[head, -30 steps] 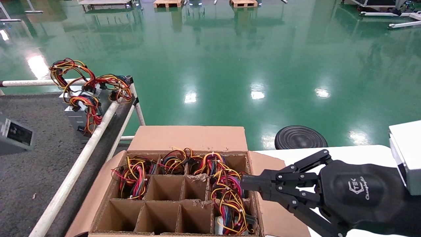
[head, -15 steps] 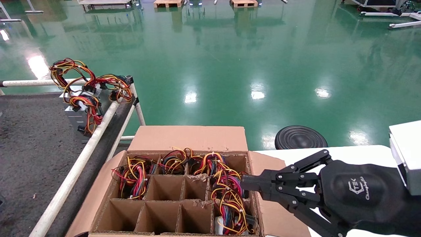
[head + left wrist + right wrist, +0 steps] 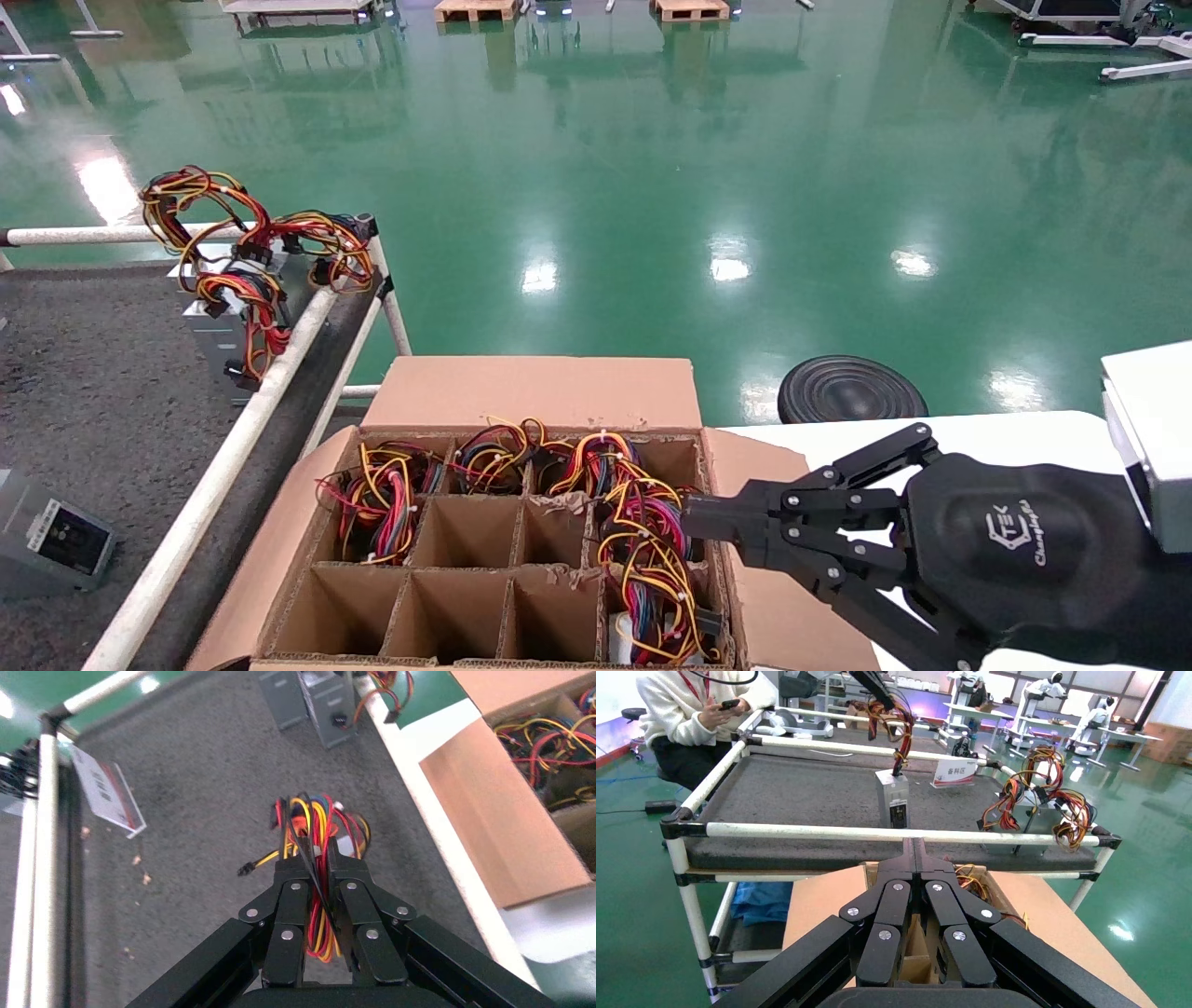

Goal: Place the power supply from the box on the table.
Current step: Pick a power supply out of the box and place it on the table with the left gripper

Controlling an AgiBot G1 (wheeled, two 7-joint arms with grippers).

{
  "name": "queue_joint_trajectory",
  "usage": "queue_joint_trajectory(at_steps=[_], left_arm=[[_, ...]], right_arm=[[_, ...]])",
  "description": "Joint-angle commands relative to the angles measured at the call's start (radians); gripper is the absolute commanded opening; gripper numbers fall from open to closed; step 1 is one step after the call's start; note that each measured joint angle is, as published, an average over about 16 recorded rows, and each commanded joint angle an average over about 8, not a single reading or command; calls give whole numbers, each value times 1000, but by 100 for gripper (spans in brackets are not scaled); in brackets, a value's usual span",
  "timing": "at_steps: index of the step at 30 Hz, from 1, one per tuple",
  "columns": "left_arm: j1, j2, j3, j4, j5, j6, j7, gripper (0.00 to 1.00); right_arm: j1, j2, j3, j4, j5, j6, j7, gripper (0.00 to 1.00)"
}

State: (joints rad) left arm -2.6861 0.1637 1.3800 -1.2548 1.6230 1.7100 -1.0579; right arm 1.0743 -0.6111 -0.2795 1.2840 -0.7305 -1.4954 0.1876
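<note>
The power supply (image 3: 54,545) has dropped lower over the table (image 3: 102,419), hung by its wires in the closed left pincer (image 3: 318,881), nearly placed; the right pincer (image 3: 694,522), closed and empty, idles by the box (image 3: 535,391).

Factory hall, glossy green floor (image 3: 652,186), pallets (image 3: 475,9), workbenches

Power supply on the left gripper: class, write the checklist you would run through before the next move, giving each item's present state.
1. Left gripper shut on the wires: ok.
2. Power supply out of the box and over the table: ok.
3. Power supply resting on the table: cannot tell.
4. Spot below apart from the other supplies: ok.
5. Right gripper shut, by the box's right edge, away from the table: ok.
</note>
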Motion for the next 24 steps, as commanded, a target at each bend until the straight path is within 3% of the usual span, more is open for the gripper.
queue_joint_trajectory(at_steps=[1,24], left_arm=[[0,-9,9,-2,-11,0,-4,0],[-17,-92,79,-25,-32,4,-3,0]], right_arm=[[0,0,0,0,0,0,0,0],[0,0,0,0,0,0,0,0]])
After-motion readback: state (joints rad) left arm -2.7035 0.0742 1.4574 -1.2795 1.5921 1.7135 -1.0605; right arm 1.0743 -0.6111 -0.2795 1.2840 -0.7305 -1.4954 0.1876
